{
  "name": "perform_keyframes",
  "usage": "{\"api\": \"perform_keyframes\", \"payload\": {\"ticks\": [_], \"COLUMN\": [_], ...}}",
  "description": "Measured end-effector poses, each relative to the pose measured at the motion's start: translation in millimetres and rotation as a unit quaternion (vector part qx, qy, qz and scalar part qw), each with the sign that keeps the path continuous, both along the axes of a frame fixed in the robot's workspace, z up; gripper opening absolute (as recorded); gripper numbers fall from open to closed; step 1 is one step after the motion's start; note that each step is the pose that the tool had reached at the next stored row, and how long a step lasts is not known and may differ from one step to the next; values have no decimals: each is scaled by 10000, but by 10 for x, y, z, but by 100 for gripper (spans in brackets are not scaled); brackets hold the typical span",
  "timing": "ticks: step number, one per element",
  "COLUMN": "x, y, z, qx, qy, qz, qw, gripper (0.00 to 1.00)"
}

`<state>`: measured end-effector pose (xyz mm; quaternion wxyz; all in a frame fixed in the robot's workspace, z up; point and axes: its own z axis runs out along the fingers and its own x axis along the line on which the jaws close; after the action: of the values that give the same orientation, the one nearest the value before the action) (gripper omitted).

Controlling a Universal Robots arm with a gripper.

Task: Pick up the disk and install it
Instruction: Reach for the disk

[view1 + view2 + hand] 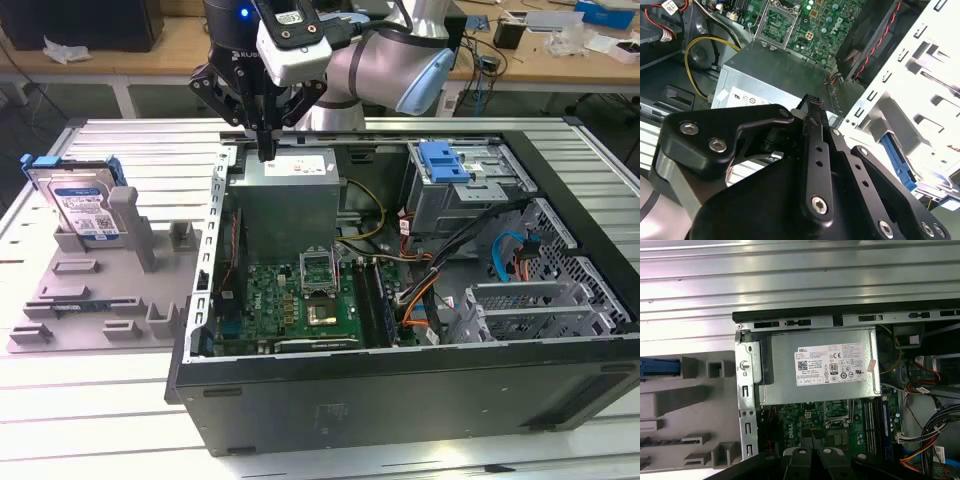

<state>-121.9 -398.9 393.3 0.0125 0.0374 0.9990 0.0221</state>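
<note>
Gripper [266, 152] closed, empty, hovers over power supply [290, 190] inside case [400, 400]. Disk [85, 205] stands in grey fixture [90, 300], exterior view's left, well apart. Pickup and install both undone.

Silver metal disk [85, 208], matt grey plastic holder [92, 300]

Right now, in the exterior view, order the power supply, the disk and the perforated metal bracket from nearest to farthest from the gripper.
1. The power supply, just beneath the gripper, inside the case.
2. The disk, standing in the grey fixture at the exterior view's left.
3. The perforated metal bracket, inside the case at the exterior view's right.
</note>
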Motion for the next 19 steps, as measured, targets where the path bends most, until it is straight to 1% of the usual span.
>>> {"api": "perform_keyframes", "payload": {"ticks": [6,10,11,12,13,18,19], "x": [-10,-203,-235,-299,-335,-501,-573], "y": [1,5,7,12,16,45,61], "z": [-1,-2,-3,-4,-4,-7,-9], "qx": [0,0,0,0,0,0,0], "qy": [-1,0,0,0,0,0,0], "qz": [-2,-25,-28,-32,-34,-45,-50], "qw": [10000,10000,10000,10000,10000,10000,10000], "gripper": [11,11,11,11,11,11,11]}}
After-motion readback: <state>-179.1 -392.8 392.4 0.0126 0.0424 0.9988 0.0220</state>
